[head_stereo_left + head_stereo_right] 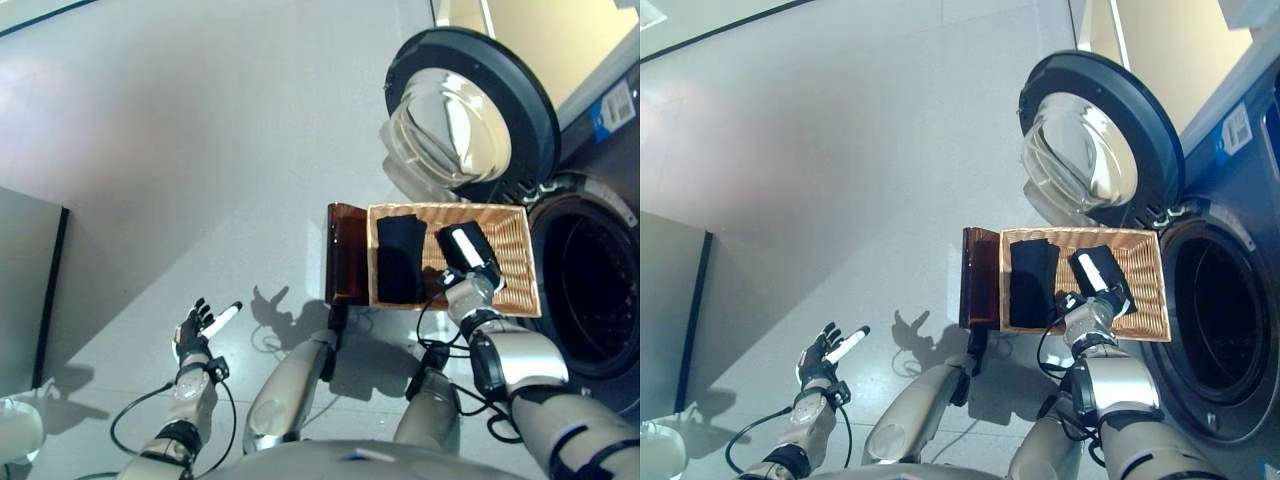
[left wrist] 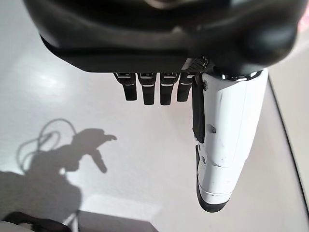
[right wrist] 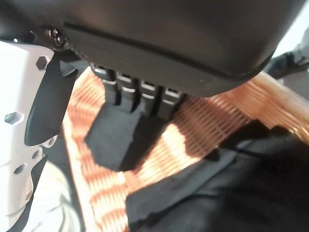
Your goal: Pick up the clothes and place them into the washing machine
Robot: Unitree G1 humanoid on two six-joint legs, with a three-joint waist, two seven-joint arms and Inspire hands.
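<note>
A black cloth lies folded in the left half of a wicker basket on the floor; in the right wrist view the black cloth fills the lower corner. My right hand hovers inside the basket's right half, just beside the cloth, open, with nothing in its fingers. Right of the basket, the washing machine's dark drum opening gapes, its round glass door swung wide behind the basket. My left hand hangs open over the bare floor at lower left, far from the basket.
A dark brown box stands against the basket's left side. The open door stands just behind the basket's far edge. A grey panel lines the left edge. Grey floor spreads to the left and behind.
</note>
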